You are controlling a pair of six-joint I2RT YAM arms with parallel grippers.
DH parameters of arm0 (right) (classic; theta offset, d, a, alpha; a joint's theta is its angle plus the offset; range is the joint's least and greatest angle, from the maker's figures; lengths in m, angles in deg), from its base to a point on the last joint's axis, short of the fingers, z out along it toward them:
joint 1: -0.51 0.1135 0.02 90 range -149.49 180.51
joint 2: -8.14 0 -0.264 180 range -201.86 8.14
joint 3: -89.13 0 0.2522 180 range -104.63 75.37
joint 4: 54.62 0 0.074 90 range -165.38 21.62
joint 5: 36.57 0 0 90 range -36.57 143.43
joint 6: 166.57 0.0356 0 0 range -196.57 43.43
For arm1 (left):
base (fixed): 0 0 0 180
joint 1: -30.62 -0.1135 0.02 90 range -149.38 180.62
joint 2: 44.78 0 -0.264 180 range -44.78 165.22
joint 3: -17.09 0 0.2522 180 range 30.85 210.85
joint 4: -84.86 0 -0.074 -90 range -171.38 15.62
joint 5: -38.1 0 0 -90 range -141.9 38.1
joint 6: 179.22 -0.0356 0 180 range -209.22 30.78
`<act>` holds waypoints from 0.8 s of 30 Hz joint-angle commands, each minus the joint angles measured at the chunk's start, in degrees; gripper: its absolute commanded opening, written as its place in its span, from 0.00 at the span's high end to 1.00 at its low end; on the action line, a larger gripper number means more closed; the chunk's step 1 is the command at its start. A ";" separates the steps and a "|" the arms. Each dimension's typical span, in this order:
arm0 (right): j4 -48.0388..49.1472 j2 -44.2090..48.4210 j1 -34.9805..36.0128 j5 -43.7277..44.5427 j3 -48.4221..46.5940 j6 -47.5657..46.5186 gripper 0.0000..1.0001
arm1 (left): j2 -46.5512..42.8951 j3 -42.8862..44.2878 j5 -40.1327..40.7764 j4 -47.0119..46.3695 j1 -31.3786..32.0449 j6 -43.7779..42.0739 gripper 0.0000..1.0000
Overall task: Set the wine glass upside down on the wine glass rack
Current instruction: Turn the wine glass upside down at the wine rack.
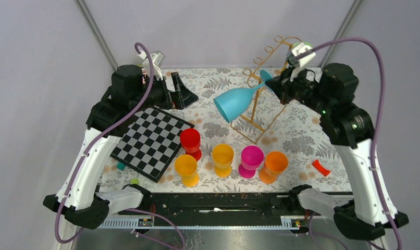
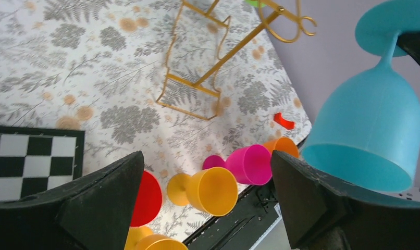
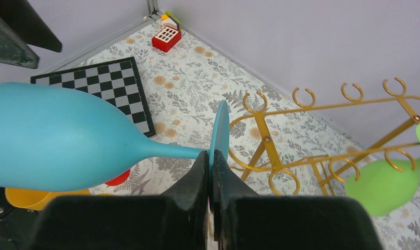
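The blue wine glass (image 1: 238, 102) hangs tilted in the air, bowl down to the left, in front of the gold wire wine glass rack (image 1: 260, 107). My right gripper (image 1: 277, 86) is shut on the edge of its round foot. In the right wrist view the fingers (image 3: 197, 172) pinch the foot (image 3: 220, 127), the bowl (image 3: 51, 138) points left, and the rack (image 3: 322, 107) with its curled hooks stands just right of it. A green glass (image 3: 385, 185) hangs on the rack. My left gripper (image 1: 184, 95) is open and empty, left of the glass (image 2: 369, 130).
A checkerboard (image 1: 151, 140) lies at the left. Red (image 1: 190, 140), yellow (image 1: 222, 156), magenta (image 1: 251, 158) and orange (image 1: 274, 164) cups stand in a row near the front, with another yellow one (image 1: 186, 167). A small red piece (image 1: 320, 166) lies at the right.
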 commanded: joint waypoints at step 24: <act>11.34 -13.51 35.69 50.54 -1.00 -41.83 1.00 | 1.03 0.41 -0.13 -1.41 -1.79 15.71 0.01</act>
